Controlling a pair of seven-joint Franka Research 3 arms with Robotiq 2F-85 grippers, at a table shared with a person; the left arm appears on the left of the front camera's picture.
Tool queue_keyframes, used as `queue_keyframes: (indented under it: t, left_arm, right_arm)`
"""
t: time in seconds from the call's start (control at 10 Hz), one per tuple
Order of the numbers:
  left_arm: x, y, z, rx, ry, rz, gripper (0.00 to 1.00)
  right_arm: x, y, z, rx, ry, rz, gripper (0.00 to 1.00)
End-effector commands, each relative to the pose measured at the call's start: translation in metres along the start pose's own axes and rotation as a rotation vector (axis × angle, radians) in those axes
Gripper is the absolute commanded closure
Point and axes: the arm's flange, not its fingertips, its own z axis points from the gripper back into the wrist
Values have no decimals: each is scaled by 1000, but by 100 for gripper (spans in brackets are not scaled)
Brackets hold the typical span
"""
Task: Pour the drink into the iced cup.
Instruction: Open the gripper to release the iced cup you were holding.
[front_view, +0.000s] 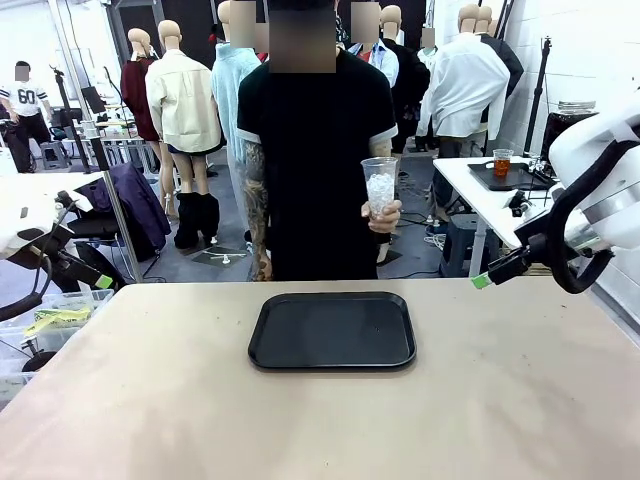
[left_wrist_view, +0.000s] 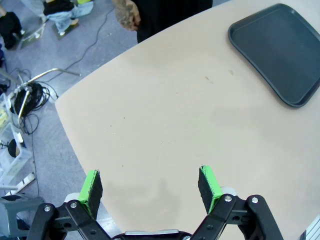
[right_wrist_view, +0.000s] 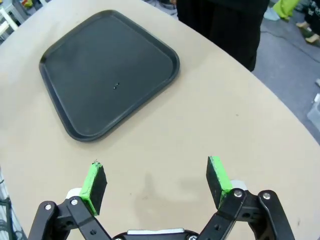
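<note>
Across the tabletop (front_view: 520, 400), in the front view, a person stands at the far side holding a clear cup of ice (front_view: 380, 187) upright in one hand (front_view: 385, 215), above and beyond the black tray (front_view: 332, 331), which lies bare at the middle. No dark drink or vessel for it can be made out on this tabletop; the cup holds only white ice, so by the look of it the pour has not begun and everything is still left to do. The right arm hangs at the picture's right edge, a green pad (front_view: 483, 281) showing, well apart from the cup; the left arm sits low at the left edge.

From the left wrist view, the left gripper (left_wrist_view: 150, 186) stands wide apart and holds nothing, over bare tabletop, with the tray's corner off to the upper right and the person's other hand (left_wrist_view: 126, 13) past the table's edge.

From the right wrist view, the right gripper (right_wrist_view: 156, 179) is likewise spread wide and empty, the tray lying beyond its fingertips.
</note>
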Motion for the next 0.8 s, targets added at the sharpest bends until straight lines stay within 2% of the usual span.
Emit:
queue_keyframes:
  t: [0.0,0.7]
  left_arm:
    - [0,1,1,2,-2,0,0]
    - [0,1,1,2,-2,0,0]
  right_arm:
    - [2,-5,-5,4,0,24,0]
    - [2,-5,-5,4,0,24,0]
